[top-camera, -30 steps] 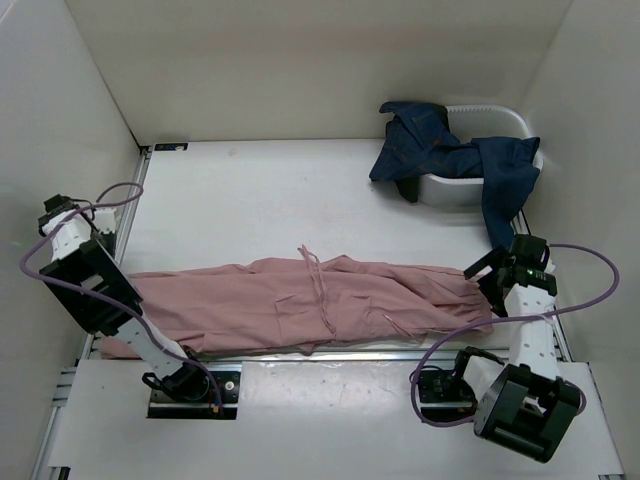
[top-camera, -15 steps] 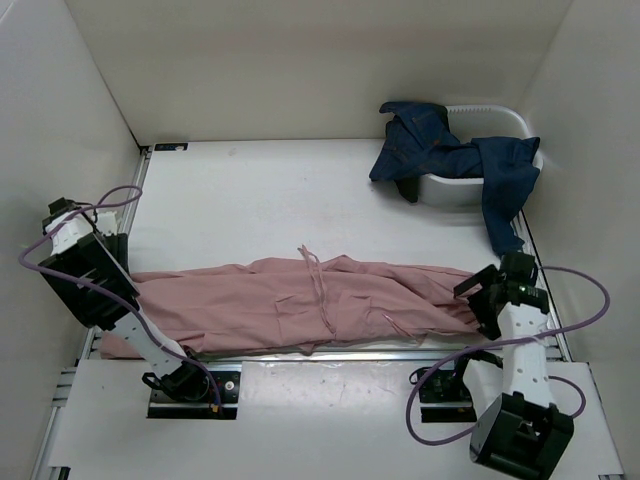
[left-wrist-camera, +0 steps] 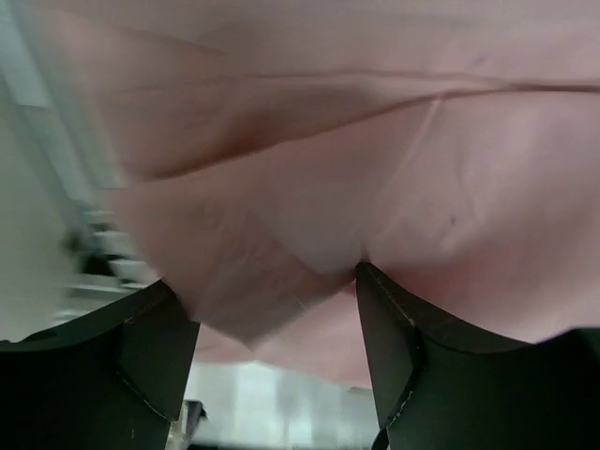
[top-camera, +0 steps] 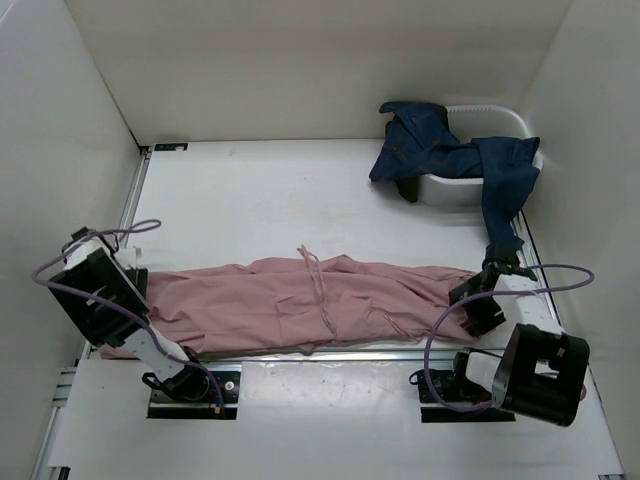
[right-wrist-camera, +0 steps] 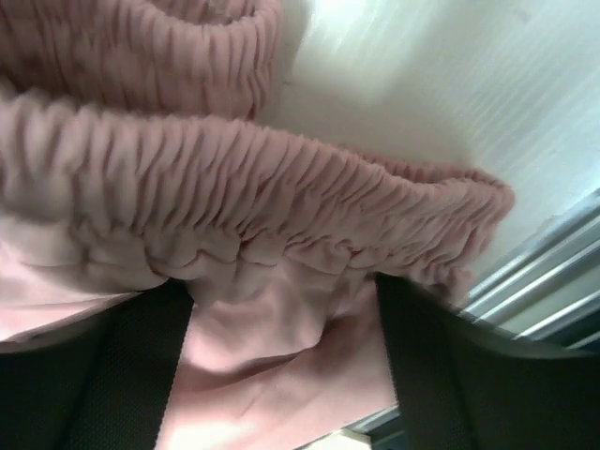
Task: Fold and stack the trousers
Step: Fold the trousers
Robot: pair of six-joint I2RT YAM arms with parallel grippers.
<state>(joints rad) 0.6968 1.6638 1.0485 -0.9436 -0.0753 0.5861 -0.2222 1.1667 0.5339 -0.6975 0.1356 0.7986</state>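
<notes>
The long, soft dusty-pink cloth trousers (top-camera: 300,305) lie stretched along the near edge of the white table (top-camera: 300,200). The left gripper (left-wrist-camera: 267,281) and right gripper (right-wrist-camera: 281,286) each gape wide at one end, cloth between the fingers, squeezing nothing. From above, the arms hide both ends.

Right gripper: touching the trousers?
Touching. In the right wrist view the trousers sit inside the right gripper, cloth lying against both open fingers.
</notes>
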